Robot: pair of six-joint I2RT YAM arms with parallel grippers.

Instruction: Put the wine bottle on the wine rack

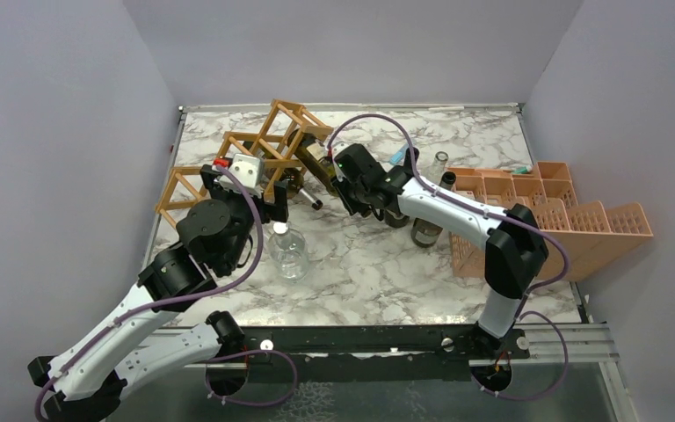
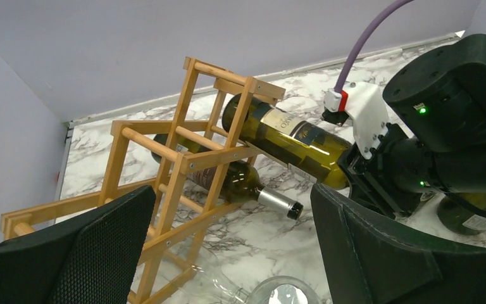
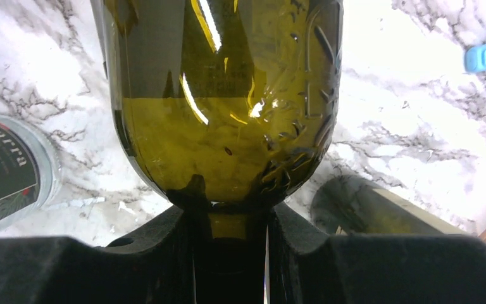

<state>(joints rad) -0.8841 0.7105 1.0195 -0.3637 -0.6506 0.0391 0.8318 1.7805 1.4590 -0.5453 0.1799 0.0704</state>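
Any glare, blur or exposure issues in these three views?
Right wrist: marble table bright but its grey veins still clear, bright streaks of glare on the wine bottle. Left wrist: the left gripper's fingers are dark and soft in the foreground, wine rack sharp. Top external: even light, soft shadows, one glint on the clear bottle.

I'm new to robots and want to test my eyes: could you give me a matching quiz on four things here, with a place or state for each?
Things:
1 green wine bottle
2 wine rack
3 clear bottle
4 left claw

Place or state:
A open, empty
B light wood
C neck in right claw
D on marble table by left arm

Pairs: 1-C, 2-B, 3-D, 4-A
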